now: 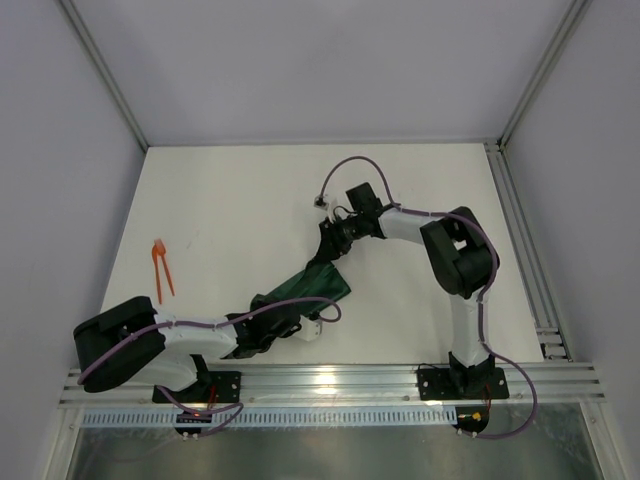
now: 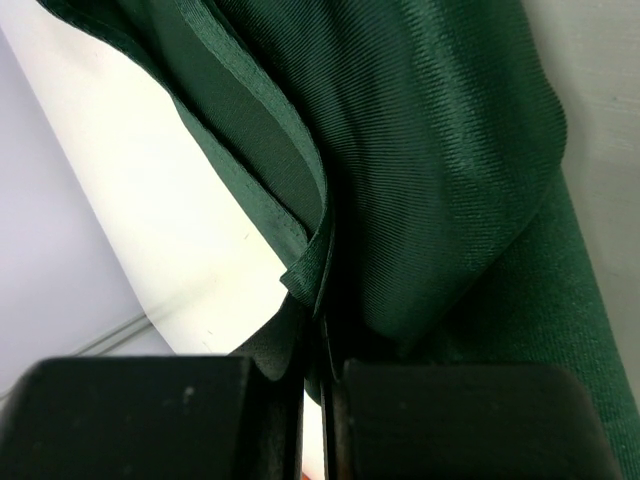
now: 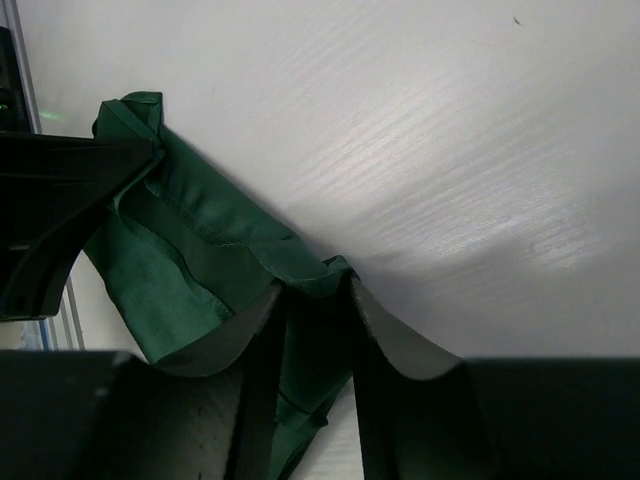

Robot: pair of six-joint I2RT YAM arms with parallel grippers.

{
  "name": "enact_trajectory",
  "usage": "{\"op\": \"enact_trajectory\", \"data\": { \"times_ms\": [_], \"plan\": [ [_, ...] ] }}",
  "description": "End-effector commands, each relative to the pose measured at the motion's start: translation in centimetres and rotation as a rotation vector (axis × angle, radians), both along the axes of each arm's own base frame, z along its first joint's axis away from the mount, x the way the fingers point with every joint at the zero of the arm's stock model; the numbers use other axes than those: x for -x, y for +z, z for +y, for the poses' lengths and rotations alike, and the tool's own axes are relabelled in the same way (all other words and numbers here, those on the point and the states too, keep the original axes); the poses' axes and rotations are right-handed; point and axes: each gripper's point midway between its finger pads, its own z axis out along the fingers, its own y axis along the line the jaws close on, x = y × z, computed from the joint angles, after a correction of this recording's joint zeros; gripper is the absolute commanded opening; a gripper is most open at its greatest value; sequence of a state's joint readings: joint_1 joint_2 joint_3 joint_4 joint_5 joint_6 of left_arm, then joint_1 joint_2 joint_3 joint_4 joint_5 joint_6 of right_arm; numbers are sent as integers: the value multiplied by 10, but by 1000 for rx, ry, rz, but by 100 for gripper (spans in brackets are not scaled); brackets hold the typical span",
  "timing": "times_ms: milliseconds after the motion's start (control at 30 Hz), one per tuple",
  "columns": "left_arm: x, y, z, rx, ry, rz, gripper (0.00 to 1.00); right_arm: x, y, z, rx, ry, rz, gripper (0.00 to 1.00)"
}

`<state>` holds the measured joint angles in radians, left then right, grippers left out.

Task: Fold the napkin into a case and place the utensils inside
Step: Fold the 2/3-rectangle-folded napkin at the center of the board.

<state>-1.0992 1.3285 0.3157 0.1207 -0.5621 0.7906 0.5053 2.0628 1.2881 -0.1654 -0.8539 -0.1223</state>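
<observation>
Both grippers, L [image 2: 322, 400] & R [image 3: 315, 330], clamp opposite ends of napkin [image 1: 305, 288].

table [image 1: 250, 200]: white, matte | rail [image 1: 330, 380]: silver, along near edge | walls: pale grey

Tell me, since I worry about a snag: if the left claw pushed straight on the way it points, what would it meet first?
The napkin itself. The left claw is shut on a folded edge of it, and bunched green cloth fills the line ahead. What lies behind the cloth is hidden, so anything beyond it cannot be told.
</observation>
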Motion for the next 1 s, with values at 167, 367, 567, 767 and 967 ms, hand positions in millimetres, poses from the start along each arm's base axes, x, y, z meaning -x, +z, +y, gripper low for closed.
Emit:
{"op": "enact_trajectory", "data": {
  "times_ms": [167, 367, 567, 767, 967],
  "plan": [
    [2, 4, -1, 50, 30, 9, 0, 8, 8, 1, -36, 8, -38, 16],
    [1, 15, 1, 106, 58, 4, 11, 15, 17, -7, -52, -44, -108, 12],
    [-3, 25, 5, 158, 105, 18, 27, 27, 16, -17, -39, -103, -148, 11],
    [5, 41, 3, 222, 97, 50, 33, 42, 17, -16, -36, -107, -168, 10],
    [17, 52, 9, 247, 79, 93, 44, 61, 22, -14, -31, -87, -241, 10]
  ]
}}
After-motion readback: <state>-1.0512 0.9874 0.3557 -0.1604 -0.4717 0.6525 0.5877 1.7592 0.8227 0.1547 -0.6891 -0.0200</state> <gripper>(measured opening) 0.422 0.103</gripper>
